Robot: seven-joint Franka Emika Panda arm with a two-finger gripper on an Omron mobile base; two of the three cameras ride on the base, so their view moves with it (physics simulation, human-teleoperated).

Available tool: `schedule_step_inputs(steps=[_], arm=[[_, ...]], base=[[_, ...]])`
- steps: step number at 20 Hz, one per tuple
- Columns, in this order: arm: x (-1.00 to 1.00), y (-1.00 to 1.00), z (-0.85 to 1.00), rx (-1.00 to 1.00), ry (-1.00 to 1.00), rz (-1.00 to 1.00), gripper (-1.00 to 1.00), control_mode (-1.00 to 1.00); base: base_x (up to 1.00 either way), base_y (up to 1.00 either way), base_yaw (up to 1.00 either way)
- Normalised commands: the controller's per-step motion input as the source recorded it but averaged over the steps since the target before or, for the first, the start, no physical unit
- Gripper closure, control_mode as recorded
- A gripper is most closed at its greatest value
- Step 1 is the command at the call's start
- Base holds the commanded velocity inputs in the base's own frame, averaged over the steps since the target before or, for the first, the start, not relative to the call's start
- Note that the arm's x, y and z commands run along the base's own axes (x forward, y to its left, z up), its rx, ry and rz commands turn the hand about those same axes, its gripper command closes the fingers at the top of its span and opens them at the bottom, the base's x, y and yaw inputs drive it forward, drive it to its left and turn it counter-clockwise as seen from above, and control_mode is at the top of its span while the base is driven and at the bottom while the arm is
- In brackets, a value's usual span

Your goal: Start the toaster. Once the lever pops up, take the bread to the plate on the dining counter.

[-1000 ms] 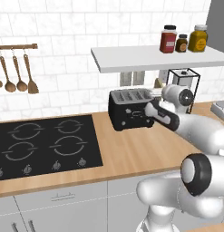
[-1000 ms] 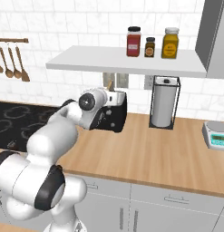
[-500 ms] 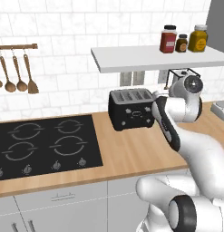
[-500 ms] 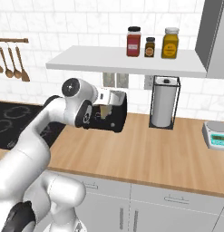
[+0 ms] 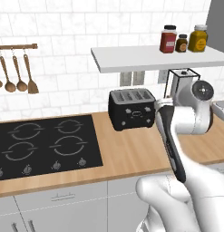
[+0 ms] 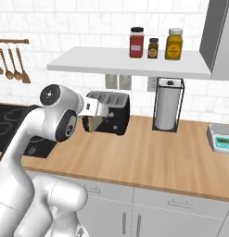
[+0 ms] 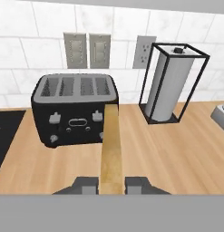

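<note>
The gripper has its jaws closed on the bread; the slice is seen edge-on in the hand view, a pale tan strip rising from between the two dark fingertips and crossing the front of the toaster; in the right base view the bread hangs under the gripper just in front of the toaster, clear of the slots and above the bench; in the left base view the toaster stands on the bench against the tiled wall, with the white forearm just beside its right end.

The black toaster has a silvery slotted top; to its right, well apart, stands a paper towel roll in a black wire holder; behind the toaster are wall switches and an outlet; to its left lies the black hob; above it a white shelf carries three jars; far to its right sits a small scale.
</note>
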Motion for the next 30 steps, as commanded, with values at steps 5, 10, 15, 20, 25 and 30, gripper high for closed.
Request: schedule_step_inputs(steps=[5,10,15,20,25,30], arm=[[-0.52,0.47,0.0,0.01,0.0,0.01,1.0,-1.0],[-0.35,0.08,0.07,0.04,0.0,0.01,1.0,-1.0],[-0.15,0.0,0.06,0.05,0.0,0.01,1.0,-1.0],[-0.13,0.04,0.17,0.0,0.01,0.02,1.0,-1.0],[-0.29,0.0,0.16,0.0,0.02,0.06,1.0,-1.0],[-0.36,0.0,0.07,0.0,0.0,0.04,1.0,-1.0]], base=[[0.0,0.0,0.0],[0.0,0.0,0.0],[0.0,0.0,0.0],[0.0,0.0,0.0],[0.0,0.0,0.0],[0.0,0.0,0.0]])
